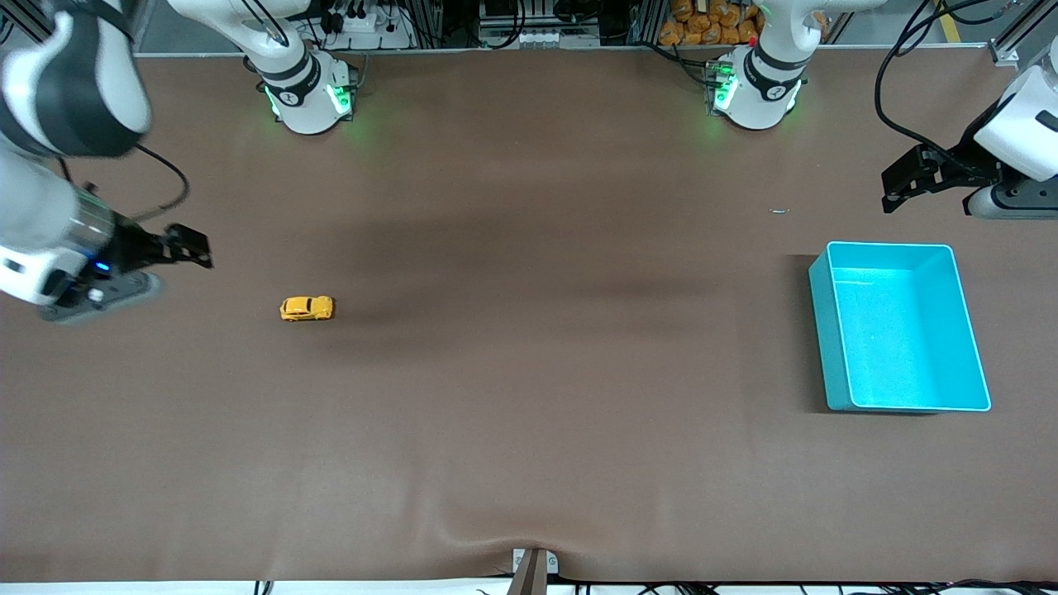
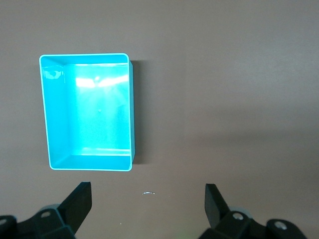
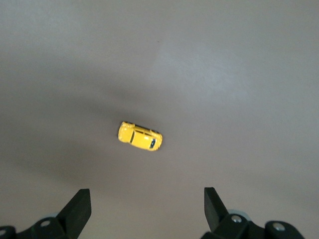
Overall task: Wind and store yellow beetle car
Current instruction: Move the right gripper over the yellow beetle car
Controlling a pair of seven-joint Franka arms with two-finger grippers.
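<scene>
The yellow beetle car (image 1: 307, 308) stands on its wheels on the brown table toward the right arm's end; it also shows in the right wrist view (image 3: 140, 136). My right gripper (image 1: 188, 247) is open and empty, up in the air beside the car toward the table's end, apart from it. The turquoise bin (image 1: 901, 326) stands empty toward the left arm's end, also in the left wrist view (image 2: 87, 110). My left gripper (image 1: 909, 178) is open and empty, raised over the table beside the bin, on the side toward the arm bases.
A small pale scrap (image 1: 779, 211) lies on the table between the bin and the left arm's base; it also shows in the left wrist view (image 2: 148, 192). A metal bracket (image 1: 533, 570) sits at the table's near edge.
</scene>
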